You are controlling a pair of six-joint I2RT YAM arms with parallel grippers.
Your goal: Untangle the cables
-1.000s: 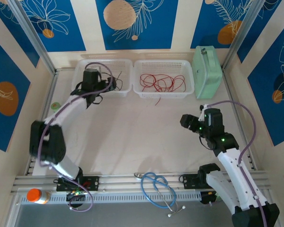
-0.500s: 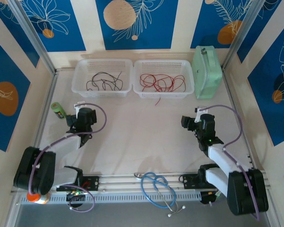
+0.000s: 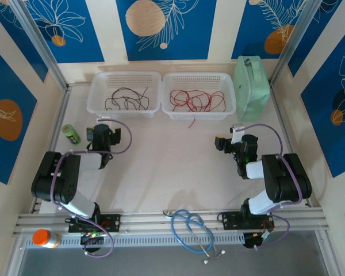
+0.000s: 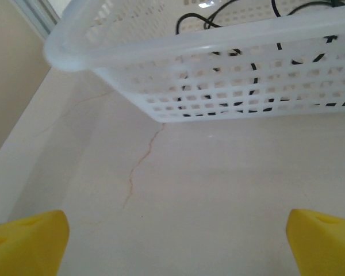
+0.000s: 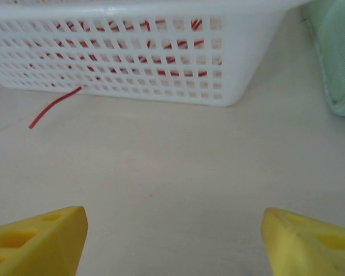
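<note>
Finding 1, left arm. A second ago the left gripper [image 3: 102, 132] stood over the left basket [image 3: 95, 86], among the black cables [image 3: 126, 99]. It has since drawn back to the near left of the tabletop [image 3: 161, 167] and folded low, beside a green bottle [image 3: 71, 134]. The left wrist view shows its yellow fingertips [image 4: 29, 238] spread wide with nothing between them. The black cables have stayed in the basket.

Finding 2, right arm. The right gripper [image 3: 221, 142] has come down lower over the tabletop. Its fingertips [image 5: 37, 236] stand wide apart over bare tabletop, carrying nothing.

Finding 3, the task's things. The red cables [image 3: 196, 100] lie in the right basket [image 3: 230, 86], apart from the black ones. One red end [image 5: 53, 108] pokes through the basket's near wall onto the tabletop. No strand lies between the two baskets.

Assessment. With the two colours separated and both arms empty, the untangling looks complete or nearly so. The arms appear to be returning to rest. The stray red end is the only loose item.
</note>
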